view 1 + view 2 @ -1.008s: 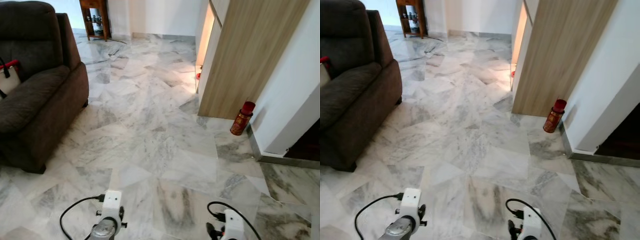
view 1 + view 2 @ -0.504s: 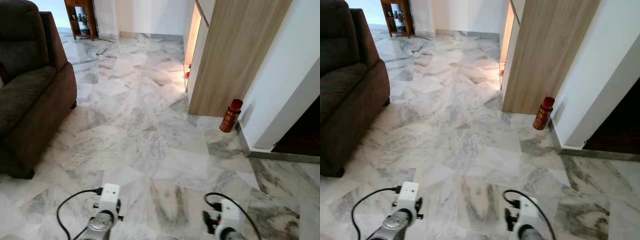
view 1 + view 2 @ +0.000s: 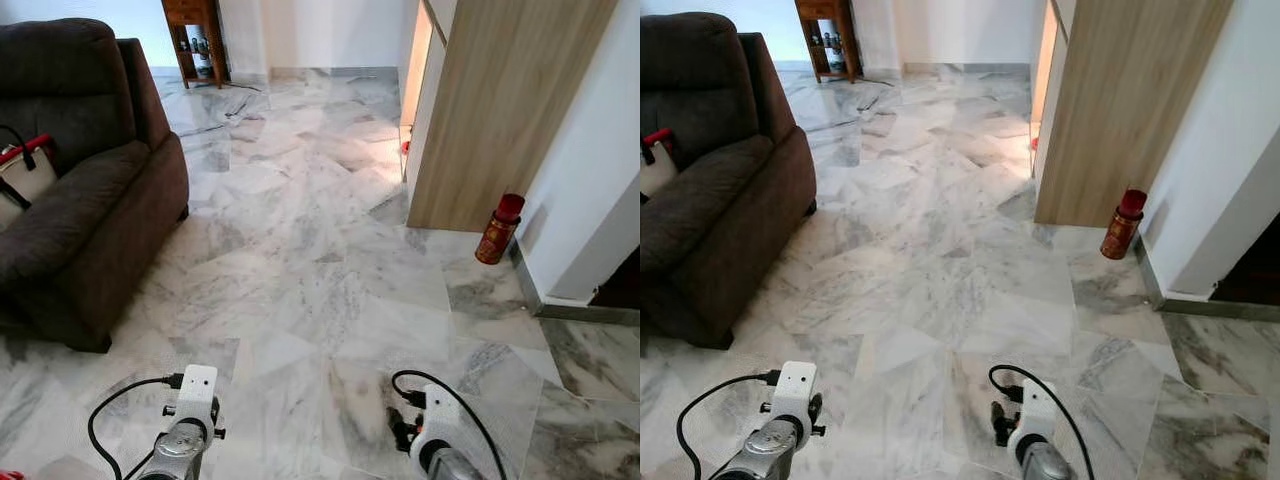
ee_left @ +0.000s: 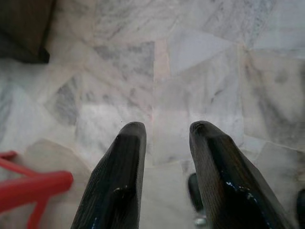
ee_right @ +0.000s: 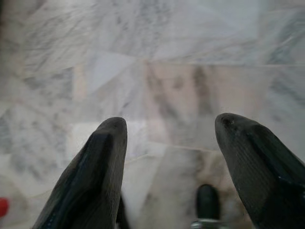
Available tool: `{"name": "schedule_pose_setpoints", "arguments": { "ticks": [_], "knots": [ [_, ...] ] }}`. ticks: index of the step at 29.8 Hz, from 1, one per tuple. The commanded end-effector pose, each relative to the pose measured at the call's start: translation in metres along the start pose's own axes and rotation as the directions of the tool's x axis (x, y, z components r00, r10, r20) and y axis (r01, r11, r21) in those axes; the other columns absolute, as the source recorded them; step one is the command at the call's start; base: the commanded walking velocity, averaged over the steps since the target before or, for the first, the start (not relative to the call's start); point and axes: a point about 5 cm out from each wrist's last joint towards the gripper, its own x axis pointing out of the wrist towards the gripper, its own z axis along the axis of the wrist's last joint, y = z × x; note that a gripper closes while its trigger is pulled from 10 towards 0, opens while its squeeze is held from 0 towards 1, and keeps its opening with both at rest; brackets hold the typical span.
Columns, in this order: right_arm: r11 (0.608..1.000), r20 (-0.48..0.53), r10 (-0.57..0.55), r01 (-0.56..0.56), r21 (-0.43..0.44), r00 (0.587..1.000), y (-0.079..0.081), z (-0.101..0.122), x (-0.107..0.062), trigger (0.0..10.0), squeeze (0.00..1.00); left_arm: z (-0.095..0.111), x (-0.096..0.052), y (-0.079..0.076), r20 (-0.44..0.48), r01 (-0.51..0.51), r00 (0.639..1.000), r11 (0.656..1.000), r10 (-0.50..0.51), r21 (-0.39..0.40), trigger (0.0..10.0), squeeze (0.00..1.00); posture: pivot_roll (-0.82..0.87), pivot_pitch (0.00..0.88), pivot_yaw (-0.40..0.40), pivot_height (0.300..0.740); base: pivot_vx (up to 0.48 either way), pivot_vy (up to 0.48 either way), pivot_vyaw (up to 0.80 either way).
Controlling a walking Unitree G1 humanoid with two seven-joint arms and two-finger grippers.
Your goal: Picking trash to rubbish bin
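The marble floor [image 3: 300,270] runs pale and veined across the room. The red can [image 3: 498,229] stands upright on it at the far right, just beside the corner where the wooden panel [image 3: 500,110] meets the white wall [image 3: 590,180], near the skirting. No bin can be made out from here.

Both arms hang low at the near edge of the floor. The left gripper [image 4: 163,131] points down at bare marble, its two black fingers [image 4: 119,176] parted by a narrow gap with nothing between them. Something red [image 4: 33,188] lies beside it, possibly a strap or handle, too blurred to name. The right gripper [image 5: 171,129] also hovers over bare tile, its fingers [image 5: 90,176] spread wide apart and holding nothing. The can is well apart from both, ahead and to the robot's right.

A dark brown armchair [image 3: 80,190] fills the left side, with a white bag with red trim [image 3: 25,170] resting on its seat. At the far end of the floor a small wooden stand [image 3: 195,35] sits against the wall. A black cable [image 3: 110,415] loops from the left wrist and another [image 3: 450,390] from the right.
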Motion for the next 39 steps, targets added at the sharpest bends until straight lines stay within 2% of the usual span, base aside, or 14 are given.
{"name": "schedule_pose_setpoints", "arguments": {
  "ticks": [1, 2, 3, 4, 5, 10, 11, 17, 18, 22, 23, 31, 34, 39],
  "knots": [
    [1.0, -0.003, -0.021, 0.021, -0.023, 1.0, -0.012, 0.003, -0.002, 10.0, 0.0, -0.009, -0.003, -0.006, -0.035, -0.003, 0.999, 1.0, 0.002, -0.03, 10.0, 0.0, -0.07, 0.0, -0.026, 0.74, 0.0, 0.0, 0.0],
    [1.0, -0.003, -0.021, 0.021, -0.023, 1.0, -0.012, 0.003, -0.002, 10.0, 0.0, -0.009, -0.003, -0.006, -0.035, -0.003, 0.999, 1.0, 0.002, -0.03, 10.0, 0.0, -0.07, 0.0, -0.026, 0.74, 0.0, 0.0, 0.0],
    [0.998, 0.004, -0.046, 0.046, -0.032, 0.999, -0.024, 0.007, -0.003, 10.0, 0.0, -0.012, -0.004, -0.012, -0.042, 0.005, 0.999, 0.999, -0.007, -0.045, 10.0, 0.0, -0.09, 0.0, -0.043, 0.74, 0.0, 0.0, 0.0],
    [0.998, 0.004, -0.046, 0.046, -0.032, 0.999, -0.024, 0.007, -0.003, 10.0, 0.0, -0.012, -0.004, -0.012, -0.042, 0.005, 0.999, 0.999, -0.007, -0.045, 10.0, 0.0, -0.09, 0.0, -0.043, 0.74, 0.0, 0.0, 0.0],
    [0.998, 0.013, -0.065, 0.066, -0.023, 0.998, -0.031, 0.011, -0.004, 10.0, 0.0, -0.015, -0.005, -0.014, -0.054, 0.004, 0.998, 0.998, -0.008, -0.059, 10.0, 0.0, -0.09, 0.0, -0.058, 0.74, 0.0, 0.0, 0.0],
    [0.997, 0.022, -0.079, 0.08, -0.019, 0.997, -0.037, 0.016, -0.005, 10.0, 0.0, -0.019, -0.006, -0.013, -0.075, -0.011, 0.997, 0.996, 0.005, -0.09, 10.0, 0.0, -0.09, 0.0, -0.066, 0.74, 0.0, 0.0, 0.0],
    [0.997, 0.022, -0.076, 0.077, -0.013, 0.997, -0.035, 0.017, -0.004, 10.0, 0.0, -0.018, -0.005, -0.008, -0.072, -0.029, 0.997, 0.995, 0.022, -0.094, 10.0, 0.0, -0.05, 0.0, -0.083, 0.74, 0.0, 0.0, 0.0],
    [0.998, 0.008, -0.054, 0.054, -0.022, 0.999, -0.026, 0.015, -0.002, 10.0, 0.0, -0.013, -0.003, 0.004, -0.058, -0.073, 0.996, 0.991, 0.067, -0.114, 10.0, 0.0, -0.03, 0.0, -0.067, 0.74, 0.0, 0.0, 0.0],
    [0.999, 0.012, -0.041, 0.041, -0.012, 0.999, -0.02, 0.016, 0.0, 10.0, 0.0, -0.008, -0.001, 0.012, -0.039, -0.09, 0.996, 0.99, 0.086, -0.105, 10.0, 0.0, -0.05, 0.0, -0.045, 0.74, 0.0, 0.0, 0.0],
    [0.999, 0.015, -0.043, 0.043, 0.012, 0.999, -0.016, 0.015, 0.001, 10.0, 0.0, -0.005, -0.001, 0.019, -0.032, -0.101, 0.995, 0.991, 0.098, -0.092, 10.0, 0.0, -0.04, 0.0, -0.02, 0.74, 0.0, 0.0, 0.0],
    [0.997, -0.006, -0.062, 0.062, 0.046, 0.998, -0.015, 0.007, 0.0, 10.0, 0.0, -0.005, -0.001, 0.027, -0.034, -0.116, 0.993, 0.99, 0.113, -0.085, 10.0, 0.0, -0.03, 0.0, -0.019, 0.74, 0.0, 0.0, 0.0],
    [0.996, -0.028, -0.067, 0.068, 0.063, 0.997, -0.012, 0.001, -0.001, 10.0, 0.0, -0.009, -0.002, 0.028, -0.054, -0.108, 0.993, 0.989, 0.103, -0.099, 10.0, 0.0, -0.01, 0.0, -0.025, 0.74, 0.0, 0.0, 0.0],
    [0.993, -0.045, -0.078, 0.082, 0.079, 0.996, -0.012, -0.005, -0.002, 10.0, 0.0, -0.022, -0.005, 0.029, -0.103, -0.107, 0.99, 0.99, 0.098, -0.09, 10.0, 0.0, -0.01, 0.0, -0.005, 0.74, 0.0, 0.0, 0.0],
    [0.99, -0.046, -0.084, 0.089, 0.11, 0.995, -0.01, -0.008, -0.002, 10.0, 0.0, -0.029, -0.008, 0.034, -0.132, -0.128, 0.984, 0.989, 0.118, -0.071, 10.0, 0.0, -0.01, 0.0, 0.02, 0.74, 0.0, 0.0, 0.0]
  ]
}}
